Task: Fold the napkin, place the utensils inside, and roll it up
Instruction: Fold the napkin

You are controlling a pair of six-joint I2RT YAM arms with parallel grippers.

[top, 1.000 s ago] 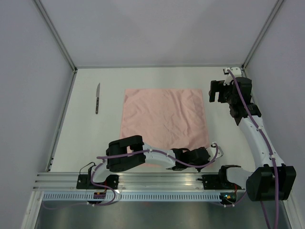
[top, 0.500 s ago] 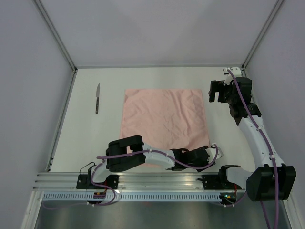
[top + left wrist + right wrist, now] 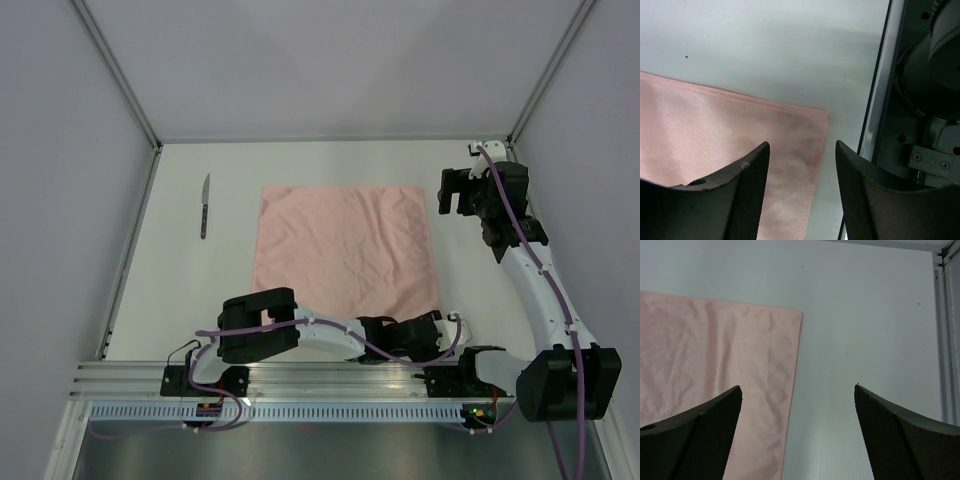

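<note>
The thin, creased salmon-pink cloth napkin [image 3: 345,250] lies spread flat on the white table [image 3: 200,290]. The left gripper [image 3: 801,145] hangs over its near right corner, fingers parted and gripping nothing. The right gripper [image 3: 798,387] gapes wide and empty beside the far right corner.

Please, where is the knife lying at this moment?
In the top view, the knife lies on the table's far left, left of the napkin and apart from it.

Left tool [image 3: 801,145] low, jaws parted; right tool [image 3: 798,387] spread wide.
</note>
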